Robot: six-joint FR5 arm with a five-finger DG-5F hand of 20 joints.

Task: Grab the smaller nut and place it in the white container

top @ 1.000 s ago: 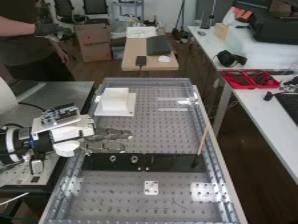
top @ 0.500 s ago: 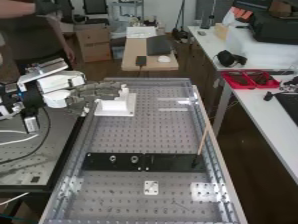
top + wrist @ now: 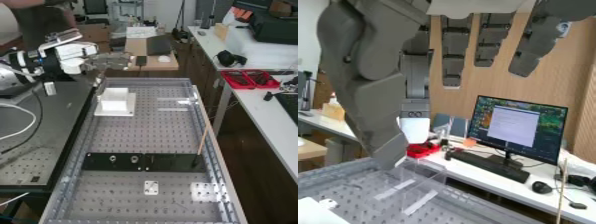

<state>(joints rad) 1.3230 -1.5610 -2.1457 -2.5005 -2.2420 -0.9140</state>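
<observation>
In the high view the hand (image 3: 110, 61) is up beyond the far left corner of the perforated bench, its fingers stretched out and holding nothing visible. Below and nearer stands the white container (image 3: 115, 103) on its flat white base; its inside cannot be made out. On the black bar (image 3: 174, 162) are the larger nut (image 3: 113, 158) and, just right of it, the bearing (image 3: 134, 159). In the wrist view the hand (image 3: 454, 50) has its fingers hanging nearly straight, the thumb apart from them. A white corner (image 3: 316, 212) of the container's base is there too.
A thin wooden stick (image 3: 203, 140) rises from the bar's right end. Metal rails (image 3: 211, 150) edge the bench. A small white plate (image 3: 151, 188) lies nearer than the bar. Red trays (image 3: 249, 79) sit on the side table; a monitor (image 3: 517, 127) stands there too.
From over the bar's left part the hand has moved away to over the container, then farther up and back past it. The container, larger nut and bearing stayed put.
</observation>
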